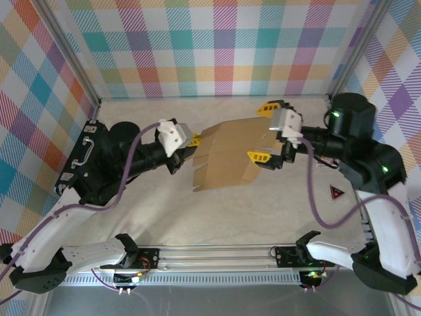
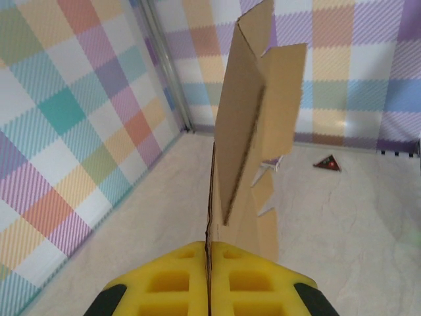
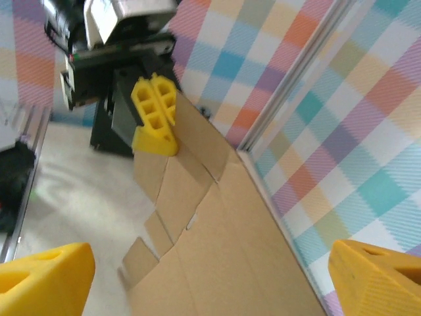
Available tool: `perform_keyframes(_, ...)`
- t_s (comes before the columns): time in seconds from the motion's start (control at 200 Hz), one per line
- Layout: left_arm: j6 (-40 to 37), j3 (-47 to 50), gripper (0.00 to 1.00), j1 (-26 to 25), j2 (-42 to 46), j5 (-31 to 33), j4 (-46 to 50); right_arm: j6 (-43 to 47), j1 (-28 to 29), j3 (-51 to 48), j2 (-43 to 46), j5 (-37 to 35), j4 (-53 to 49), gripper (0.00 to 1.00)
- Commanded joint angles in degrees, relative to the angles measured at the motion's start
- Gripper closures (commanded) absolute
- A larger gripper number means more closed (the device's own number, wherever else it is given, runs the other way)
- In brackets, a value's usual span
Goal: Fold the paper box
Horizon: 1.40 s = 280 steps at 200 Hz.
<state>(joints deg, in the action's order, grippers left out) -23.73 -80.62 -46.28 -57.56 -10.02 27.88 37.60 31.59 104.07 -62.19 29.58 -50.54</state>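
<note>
The paper box [image 1: 227,157] is a flat brown die-cut cardboard sheet with several flaps, held tilted above the table's middle. My left gripper [image 1: 190,141] is shut on its left edge; in the left wrist view the yellow fingers [image 2: 171,283] pinch the sheet [image 2: 243,112], which rises edge-on ahead. My right gripper [image 1: 263,131] stands open at the sheet's right side, one yellow finger beyond the far edge and one over the near part. In the right wrist view the cardboard [image 3: 230,250] lies between the spread fingertips of that gripper [image 3: 210,276], untouched, with the left gripper's fingers [image 3: 146,108] clamped on its far end.
A black hard case with a handle [image 1: 85,158] lies at the left wall under the left arm. A small red triangle marker [image 1: 337,192] sits on the table at the right. Checked walls close three sides; a metal rail [image 1: 210,253] runs along the front.
</note>
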Motion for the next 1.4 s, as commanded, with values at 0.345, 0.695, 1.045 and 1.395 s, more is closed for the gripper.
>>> perform_keyframes(0.345, 7.64, 0.05, 1.0, 0.58, 4.0, 3.23, -0.3, -23.73, 0.49, -26.24, 24.74, -28.25, 13.95, 0.15)
perform_keyframes(0.695, 8.04, 0.86, 1.0, 1.58, 5.04, 1.85, -0.18, -24.9, -0.14, -31.52, 19.73, -26.98, 17.31, 0.32)
perform_keyframes(1.045, 7.69, 0.69, 1.0, 1.86, 6.84, 1.68, 2.61, -26.6, -11.89, -31.57, 16.35, -18.15, 18.84, 0.15)
perform_keyframes(1.395, 6.85, 0.82, 1.0, 1.91, 8.26, 0.18, 4.08, -27.94, -16.82, -35.25, 13.34, 2.58, 25.14, 0.32)
